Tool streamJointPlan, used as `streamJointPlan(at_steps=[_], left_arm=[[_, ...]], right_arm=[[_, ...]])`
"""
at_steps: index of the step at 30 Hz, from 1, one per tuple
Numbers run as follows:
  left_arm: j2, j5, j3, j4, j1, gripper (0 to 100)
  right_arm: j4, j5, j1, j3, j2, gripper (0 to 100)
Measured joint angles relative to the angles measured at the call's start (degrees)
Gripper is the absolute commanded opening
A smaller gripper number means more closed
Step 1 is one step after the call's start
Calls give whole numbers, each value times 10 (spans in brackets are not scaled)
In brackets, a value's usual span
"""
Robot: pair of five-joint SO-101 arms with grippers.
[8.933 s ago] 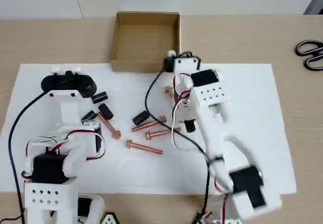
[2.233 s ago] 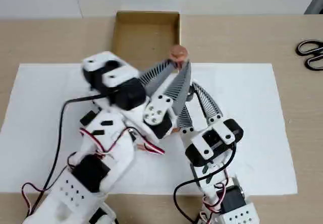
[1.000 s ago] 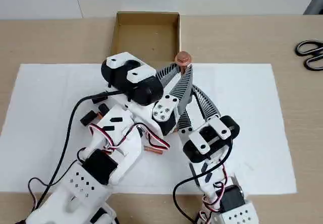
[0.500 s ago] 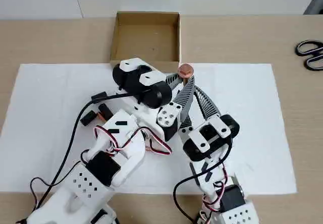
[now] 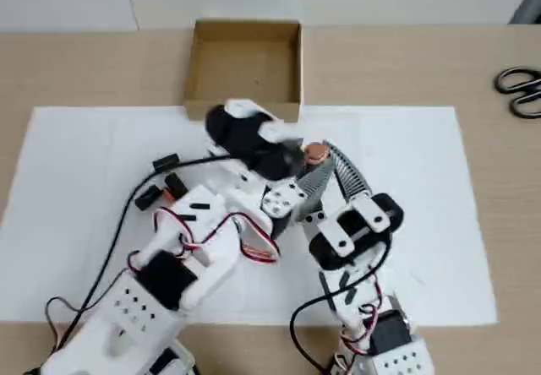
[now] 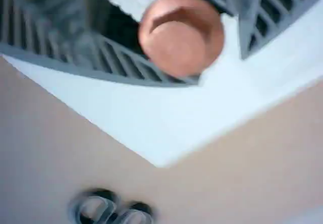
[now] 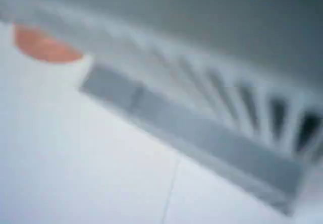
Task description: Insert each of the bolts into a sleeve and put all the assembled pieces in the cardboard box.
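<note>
A copper bolt (image 5: 315, 151) stands head-up over the white sheet, a little in front of the cardboard box (image 5: 245, 58). My left gripper (image 5: 303, 162) comes in from the left and is shut on it. In the left wrist view the bolt head (image 6: 181, 32) sits between grey ribbed fingers (image 6: 55, 37), and a dark shape (image 6: 117, 28) lies against it, perhaps a sleeve. My right gripper (image 5: 324, 162) meets the same bolt from the front right. The right wrist view catches the bolt (image 7: 45, 45) as an orange patch. Black sleeves (image 5: 165, 162) (image 5: 148, 196) lie on the left.
The white sheet (image 5: 423, 223) covers the table's middle. Scissors (image 5: 517, 88) lie at the far right, also in the left wrist view (image 6: 111, 211). The left arm (image 5: 194, 240) crosses the sheet and hides the loose bolts beneath it. The box's inside looks bare.
The bolt and both grippers have come back from the box's front right corner toward the table's front. The left wrist has swung to the right.
</note>
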Motion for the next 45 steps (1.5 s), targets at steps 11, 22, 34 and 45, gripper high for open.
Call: streamJointPlan(at_steps=[11, 22, 34, 45], left_arm=[[1, -59, -110, 18, -49, 243], [-197, -77, -105, 103, -88, 17], [-513, -77, 242, 99, -255, 6], [-518, -77, 296, 53, -351, 6]], right_arm=[[0, 0, -3, 0, 0, 5], [146, 0, -3, -8, 0, 4], [406, -4, 104, -229, 73, 4], [198, -47, 111, -385, 423, 4]])
